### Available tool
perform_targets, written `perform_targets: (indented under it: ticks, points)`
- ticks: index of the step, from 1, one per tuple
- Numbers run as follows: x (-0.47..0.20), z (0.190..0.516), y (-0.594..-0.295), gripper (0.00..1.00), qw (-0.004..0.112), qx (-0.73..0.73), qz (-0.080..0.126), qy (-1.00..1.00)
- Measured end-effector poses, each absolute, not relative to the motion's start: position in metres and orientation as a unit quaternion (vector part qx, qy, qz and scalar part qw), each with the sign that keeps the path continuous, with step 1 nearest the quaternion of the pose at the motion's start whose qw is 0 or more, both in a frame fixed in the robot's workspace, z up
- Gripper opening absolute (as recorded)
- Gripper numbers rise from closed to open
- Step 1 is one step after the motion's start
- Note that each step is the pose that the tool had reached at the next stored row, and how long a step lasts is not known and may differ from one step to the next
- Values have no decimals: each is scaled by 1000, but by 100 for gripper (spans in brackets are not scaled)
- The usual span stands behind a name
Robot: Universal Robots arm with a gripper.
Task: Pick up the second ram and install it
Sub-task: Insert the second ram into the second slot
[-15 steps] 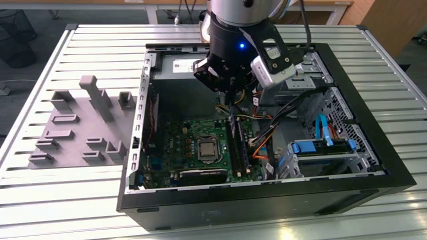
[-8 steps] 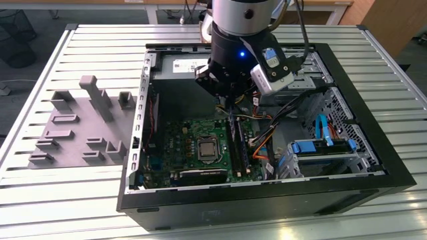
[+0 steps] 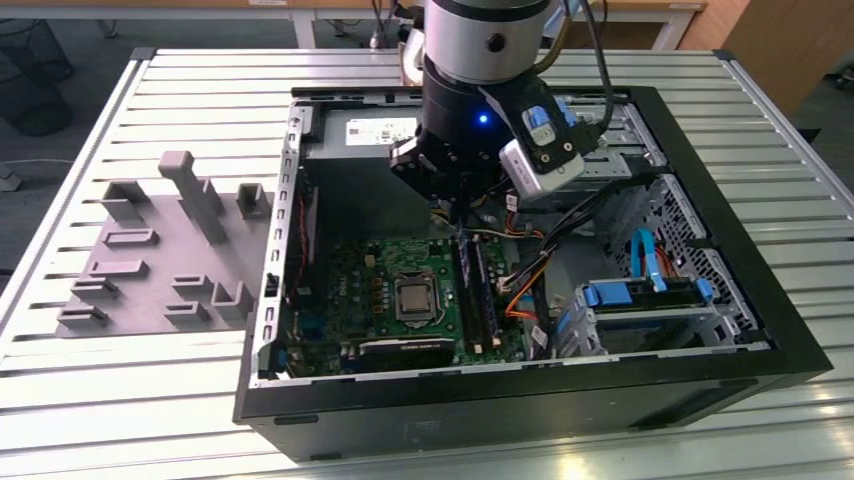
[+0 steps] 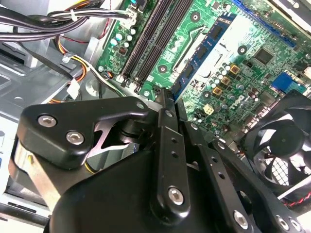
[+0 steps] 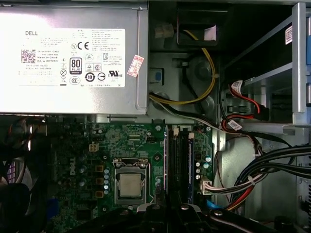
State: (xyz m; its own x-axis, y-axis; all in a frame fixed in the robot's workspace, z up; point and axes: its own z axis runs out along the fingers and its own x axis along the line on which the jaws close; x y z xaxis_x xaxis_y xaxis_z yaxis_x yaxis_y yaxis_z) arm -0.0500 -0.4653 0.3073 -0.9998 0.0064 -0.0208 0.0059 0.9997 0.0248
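Observation:
My gripper (image 3: pixel 458 212) hangs inside the open computer case (image 3: pixel 787 350), just above the far end of the long black memory slots (image 3: pixel 477 295). Its fingers (image 4: pixel 165 111) are nearly shut, and I see a narrow blue stick held between them. In the slots, long narrow dark sticks stand on edge, one with a blue streak along its side (image 5: pixel 189 167). I cannot tell which of them is the second ram. The same slots (image 4: pixel 153 39) run away from the fingertips in the second wrist view. The green motherboard (image 3: pixel 387 270) with its silver processor (image 5: pixel 130 185) lies beside them.
A grey fixture (image 3: pixel 160 260) with upright holders stands on the slatted table at the exterior view's left. Inside the case are the power supply (image 5: pixel 73 58), bundled cables (image 3: pixel 534 270), a blue drive cage (image 3: pixel 641 300) and a fan (image 4: pixel 277 160).

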Motion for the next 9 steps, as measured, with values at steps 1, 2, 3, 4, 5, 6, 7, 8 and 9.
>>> perform_targets:
  ticks: [1,2,3,4,5,6,7,8,9]
  points:
    - [-50,307,-465,14,10,3,12,1000]
    - [-50,307,-465,14,10,3,12,1000]
    - [-50,307,-465,14,10,3,12,1000]
    - [-50,307,-465,14,10,3,12,1000]
    - [-50,307,-465,14,10,3,12,1000]
    - [-50,307,-465,14,10,3,13,1000]
    - [-50,307,-465,14,10,3,13,1000]
    - [-50,307,-465,14,10,3,13,1000]
    - [-50,307,-465,14,10,3,13,1000]
